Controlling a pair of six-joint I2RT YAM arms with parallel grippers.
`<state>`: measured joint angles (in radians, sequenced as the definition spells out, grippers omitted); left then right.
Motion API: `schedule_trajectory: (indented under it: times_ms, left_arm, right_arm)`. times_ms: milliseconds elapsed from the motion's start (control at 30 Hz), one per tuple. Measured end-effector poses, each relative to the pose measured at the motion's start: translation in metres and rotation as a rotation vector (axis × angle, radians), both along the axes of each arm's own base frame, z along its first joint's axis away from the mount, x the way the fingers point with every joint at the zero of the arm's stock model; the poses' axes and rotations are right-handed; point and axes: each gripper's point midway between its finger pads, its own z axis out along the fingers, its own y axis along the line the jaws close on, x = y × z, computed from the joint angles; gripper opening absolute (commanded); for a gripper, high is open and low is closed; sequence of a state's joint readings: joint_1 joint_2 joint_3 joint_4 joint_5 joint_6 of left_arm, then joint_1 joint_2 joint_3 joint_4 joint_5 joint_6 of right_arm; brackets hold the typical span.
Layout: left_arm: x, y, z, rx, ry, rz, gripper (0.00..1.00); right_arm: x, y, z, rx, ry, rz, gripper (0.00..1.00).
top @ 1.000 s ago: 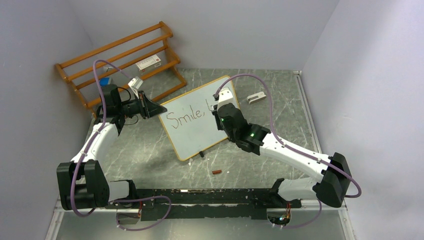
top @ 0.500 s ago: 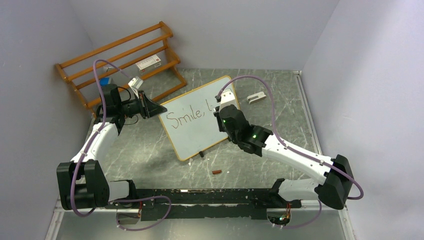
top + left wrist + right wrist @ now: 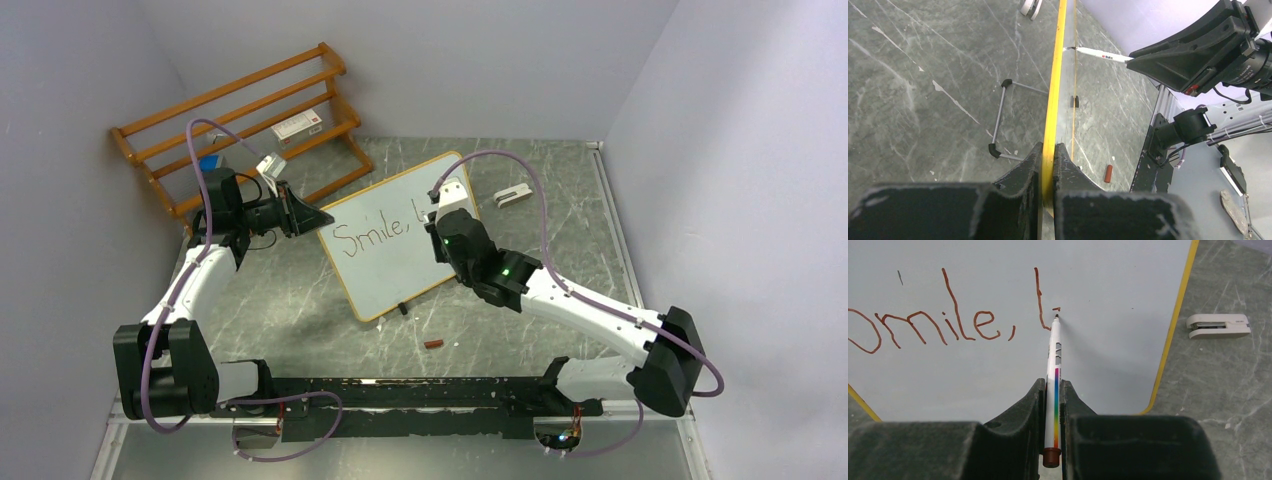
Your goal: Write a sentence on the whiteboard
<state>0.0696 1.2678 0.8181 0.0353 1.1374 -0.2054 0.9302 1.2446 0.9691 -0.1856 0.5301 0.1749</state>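
The left gripper (image 3: 1048, 167) clamped its fingers on the yellow-edged frame of the whiteboard (image 3: 395, 272), at the board's 9 o'clock edge. The board stood tilted in the middle of the table (image 3: 300, 300). The right gripper (image 3: 1053, 390), its fingers pinched narrowly around a white marker (image 3: 1054, 352), held the tip against the surface toward the board's 2 o'clock. The sentence (image 3: 948, 322) read "Smile, l", with a short dash by the tip. A white stapler-like item (image 3: 1218, 325) lay off the board's 2 o'clock corner, and a wooden rack (image 3: 240, 120) stood at 10 o'clock.
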Motion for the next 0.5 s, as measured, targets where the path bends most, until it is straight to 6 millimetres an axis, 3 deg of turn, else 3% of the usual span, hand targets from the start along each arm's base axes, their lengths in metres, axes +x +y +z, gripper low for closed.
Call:
schedule_trajectory:
  times_ms: [500]
  left_arm:
    - [0.0011,0.0001,-0.0001,0.000,0.002,0.000,0.05]
  right_arm:
    - [-0.0001,-0.0003,-0.0039,-0.011,0.009,-0.001,0.00]
